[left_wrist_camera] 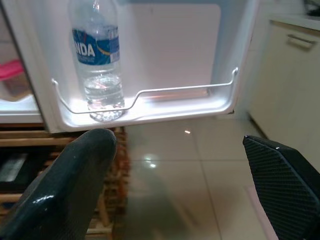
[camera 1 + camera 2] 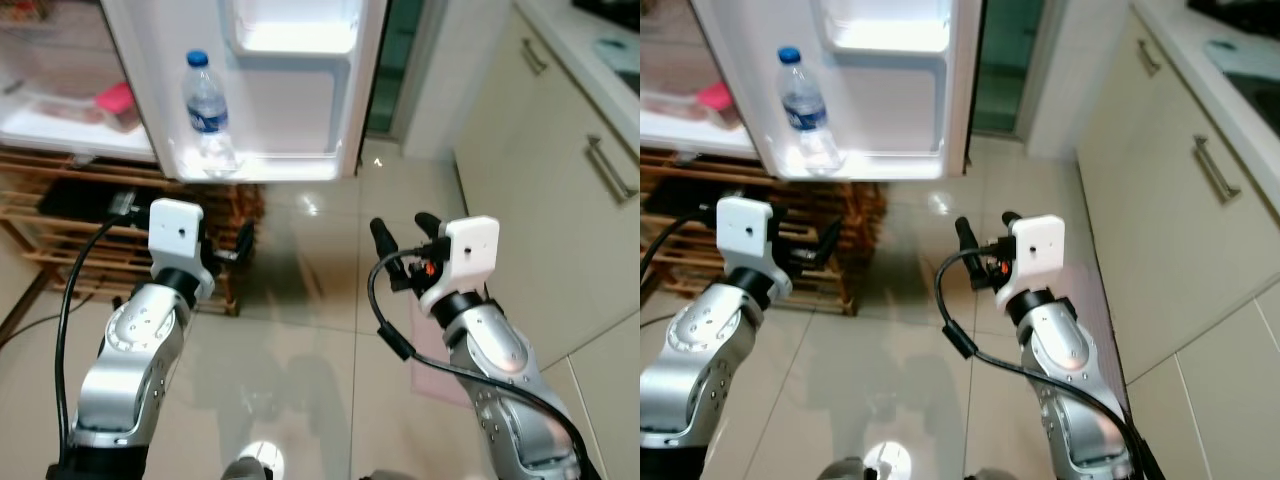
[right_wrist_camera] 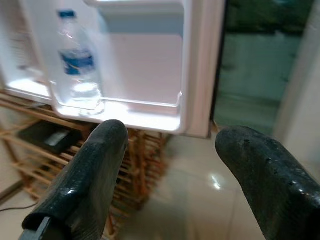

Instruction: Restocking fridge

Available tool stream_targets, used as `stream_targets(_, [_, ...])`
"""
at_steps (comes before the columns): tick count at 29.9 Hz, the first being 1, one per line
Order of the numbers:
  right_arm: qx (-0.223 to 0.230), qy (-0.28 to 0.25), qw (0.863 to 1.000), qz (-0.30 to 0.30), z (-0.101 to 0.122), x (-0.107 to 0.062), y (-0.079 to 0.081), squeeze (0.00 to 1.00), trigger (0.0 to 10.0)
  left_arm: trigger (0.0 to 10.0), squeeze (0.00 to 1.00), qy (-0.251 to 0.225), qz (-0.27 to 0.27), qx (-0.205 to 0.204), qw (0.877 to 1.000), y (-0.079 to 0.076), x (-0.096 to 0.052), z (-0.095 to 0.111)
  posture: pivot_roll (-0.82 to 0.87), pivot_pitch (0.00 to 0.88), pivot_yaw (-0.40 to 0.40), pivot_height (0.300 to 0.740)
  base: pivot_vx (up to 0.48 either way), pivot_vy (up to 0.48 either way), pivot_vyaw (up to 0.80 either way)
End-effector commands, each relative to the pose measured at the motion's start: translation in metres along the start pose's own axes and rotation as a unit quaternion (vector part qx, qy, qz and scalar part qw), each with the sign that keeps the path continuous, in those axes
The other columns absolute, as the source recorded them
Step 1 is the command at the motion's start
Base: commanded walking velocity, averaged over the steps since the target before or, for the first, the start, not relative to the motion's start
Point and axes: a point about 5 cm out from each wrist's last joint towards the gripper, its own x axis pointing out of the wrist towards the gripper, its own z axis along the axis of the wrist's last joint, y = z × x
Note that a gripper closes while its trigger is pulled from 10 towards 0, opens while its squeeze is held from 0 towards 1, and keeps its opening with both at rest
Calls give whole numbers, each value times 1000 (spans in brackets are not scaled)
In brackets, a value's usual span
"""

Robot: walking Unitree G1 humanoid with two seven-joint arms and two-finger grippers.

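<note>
We see the water bottle [image 2: 207, 108] standing upright in the lower shelf of the open fridge door [image 2: 300, 110], at its left end; left claw [image 2: 226, 248] and right claw [image 2: 402, 232] — both empty, fingers apart — hover over the tiled floor [image 2: 300, 330]; a wooden rack [image 2: 70, 235] stands below the fridge.

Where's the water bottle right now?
The water bottle stands upright at the left end of the open fridge door's bottom shelf, ahead of the left gripper.
</note>
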Motion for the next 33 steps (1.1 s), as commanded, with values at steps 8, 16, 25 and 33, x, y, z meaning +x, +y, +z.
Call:
stream_targets(8, [4, 3, 1000, 7, -9, -2, 4, 0, 10000, 10000, 0, -2, -39, 4, 999, -9, 9, 8, 73, 22, 111, 740, 0, -475, 800])
stream_targets(16, [-1, -5, 1000, -12, -8, -7, 4, 0, 10000, 10000, 0, 11, -47, 12, 999, -7, 11, -1, 32, 29, 140, 740, 0, -476, 800])
stream_targets(25, [-23, 7, 998, -63, -9, -5, -7, 0, 10000, 10000, 0, -24, 2, 29, 999, 0, 7, 7, 43, 13, 74, 740, 0, -82, 89])
stream_targets(33, [-12, -4, 995, -96, -5, 4, -19, 0, 10000, 10000, 0, -61, -18, 9, 998, -6, 9, 20, 48, 0, 86, 740, 146, 0, 0])
